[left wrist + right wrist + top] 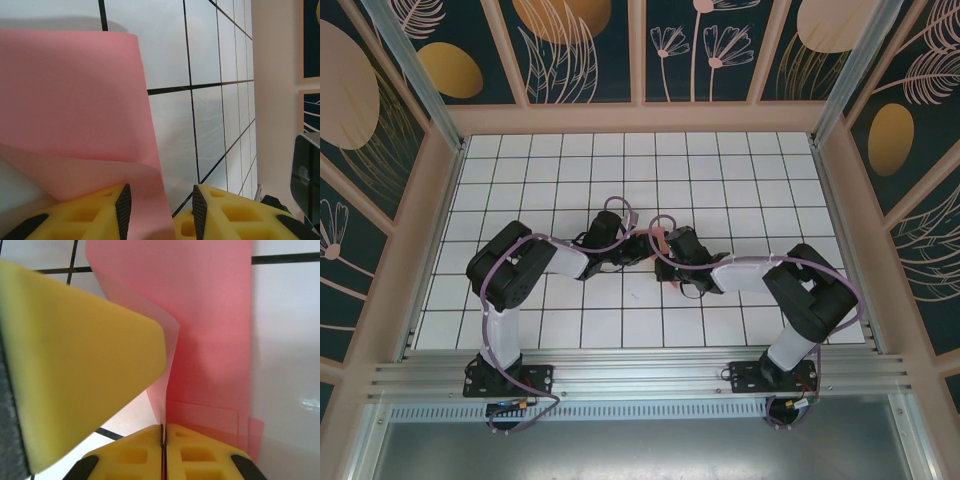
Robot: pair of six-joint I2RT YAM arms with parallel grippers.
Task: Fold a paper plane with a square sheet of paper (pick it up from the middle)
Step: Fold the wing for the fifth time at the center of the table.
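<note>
- Left wrist view: left claw stands with jaws apart. The square sheet of paper leans on one pad, unpinched. Probably bracing the fold.
- Sheet is mid-surface between both arms, partly folded, one layer curling up.
- Right claw is clamped on a raised paper edge, likely setting the crease.
- Room: open grid all round, walls well apart. The claws crowd each other.

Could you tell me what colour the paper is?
The paper is plain salmon pink, clearest from the right wrist.
</note>
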